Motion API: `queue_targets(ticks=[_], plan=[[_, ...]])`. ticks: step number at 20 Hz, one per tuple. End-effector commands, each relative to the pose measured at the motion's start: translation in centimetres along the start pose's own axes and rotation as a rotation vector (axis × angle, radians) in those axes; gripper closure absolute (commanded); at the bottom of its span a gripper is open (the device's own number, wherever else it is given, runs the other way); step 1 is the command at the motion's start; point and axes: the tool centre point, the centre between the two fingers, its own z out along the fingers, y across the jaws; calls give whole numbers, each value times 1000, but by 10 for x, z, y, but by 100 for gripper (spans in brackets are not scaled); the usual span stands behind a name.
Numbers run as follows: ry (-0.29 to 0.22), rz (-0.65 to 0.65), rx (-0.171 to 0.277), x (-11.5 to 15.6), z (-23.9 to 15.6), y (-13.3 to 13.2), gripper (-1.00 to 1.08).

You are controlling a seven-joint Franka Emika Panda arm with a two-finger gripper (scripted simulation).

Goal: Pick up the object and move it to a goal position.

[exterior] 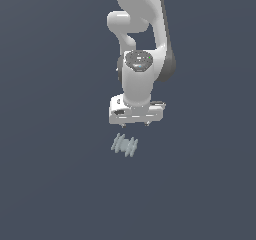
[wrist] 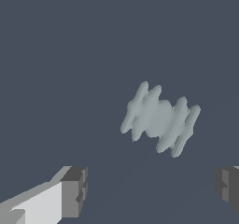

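One ribbed grey-blue object (exterior: 124,145) is seen lying on the dark desk (exterior: 50,184), at seven o'clock just beyond the single white pincer (exterior: 135,125), whose two fingers (wrist: 73,192) are spread wide apart, holding nothing.

In the exterior view the arm (exterior: 142,44) runs off the top edge and the gripper (exterior: 135,124) shows only tiny finger stubs; in the wrist view both fingers (wrist: 74,192) are cut by the picture's edges; the object (exterior: 124,145) looks soft-edged, its ribs hard to count.

plain dark slate-blue bg (exterior: 45,184), even light
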Motion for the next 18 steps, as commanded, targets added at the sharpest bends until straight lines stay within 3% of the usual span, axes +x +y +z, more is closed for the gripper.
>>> queue_targets(ticks=[1, 10, 18], plan=[[0, -5, -1, 0, 1, 1, -92], [-2, -97, -5, 2, 8, 5, -92], [-6, -268, -11, 6, 22, 12, -92]])
